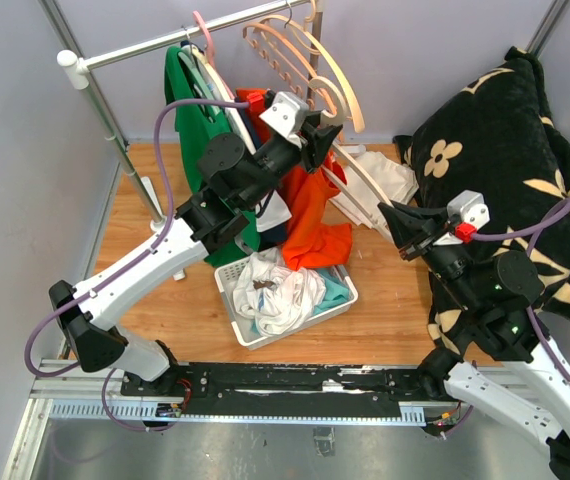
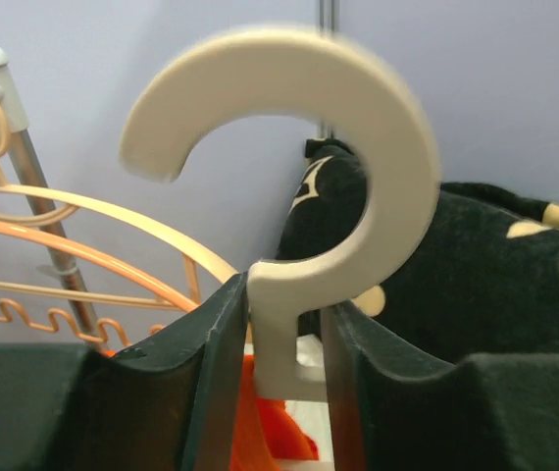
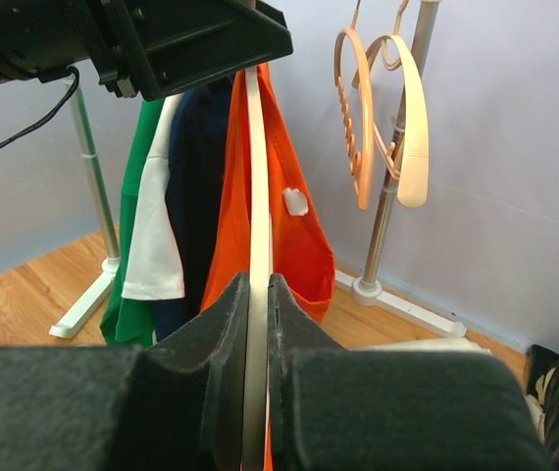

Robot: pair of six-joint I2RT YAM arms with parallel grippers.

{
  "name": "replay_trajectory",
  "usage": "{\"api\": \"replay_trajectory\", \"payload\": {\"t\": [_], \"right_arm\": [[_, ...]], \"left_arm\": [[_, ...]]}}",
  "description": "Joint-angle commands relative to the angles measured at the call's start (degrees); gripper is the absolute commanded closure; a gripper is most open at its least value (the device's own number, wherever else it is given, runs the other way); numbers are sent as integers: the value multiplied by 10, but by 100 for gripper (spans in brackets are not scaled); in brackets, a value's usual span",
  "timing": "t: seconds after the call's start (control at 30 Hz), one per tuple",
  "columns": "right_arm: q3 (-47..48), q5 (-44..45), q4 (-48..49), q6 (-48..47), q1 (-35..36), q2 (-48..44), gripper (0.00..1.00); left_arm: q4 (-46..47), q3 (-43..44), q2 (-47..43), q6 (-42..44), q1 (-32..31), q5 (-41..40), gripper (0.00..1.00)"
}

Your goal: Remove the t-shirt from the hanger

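Top view: your orange t-shirt [image 1: 317,220] is on the cream hanger [image 1: 357,178], drooping in folds between the two arms, above the far corner of the white basket [image 1: 233,322] of laundry on the wooden table [image 1: 165,290]. The hanger slants from the left fingers [image 1: 325,126] down to the right fingers [image 1: 400,220]. Your left arm stretches up and across from its base toward the rail [image 1: 165,40]. Your right arm is bent back on itself in front of the black flowered cushion [image 1: 505,150], wrist pointed left at the hanger's low end. Left wrist view: the hanger's hook [image 2: 358,128] stands upright and a little blurred against the wall, its neck between your left fingers. Both pads stand partly open around the neck, not gripping it. A scrap of orange cloth shows just below the neck. Spare hangers [image 2: 83,226] lie to the left. Right wrist view: your right fingers are pinched shut on the thin edge of the hanger, which runs straight up to the left fingers at the top of the frame. The t-shirt hangs off the hanger's right side, a white tag [image 3: 295,201] showing. Green [image 3: 137,196], white and navy garments hang just to its left.
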Motion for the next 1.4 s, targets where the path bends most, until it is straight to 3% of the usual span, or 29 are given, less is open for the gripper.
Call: {"api": "replay_trajectory", "payload": {"t": [0.0,0.13,0.67,1.37], "right_arm": [[-4,9,33,-12,-5,-9,99],[-9,22,47,-15,-5,-12,99],[-25,48,109,-14,-5,-3,99],[-19,-4,137,-18,-5,-38,99]], "left_arm": [[12,24,-2,-4,-5,12,53],[0,15,-16,-4,-5,16,42],[-5,-112,-116,-20,-5,-15,39],[41,-133,-50,-21,-5,-107,36]]}}
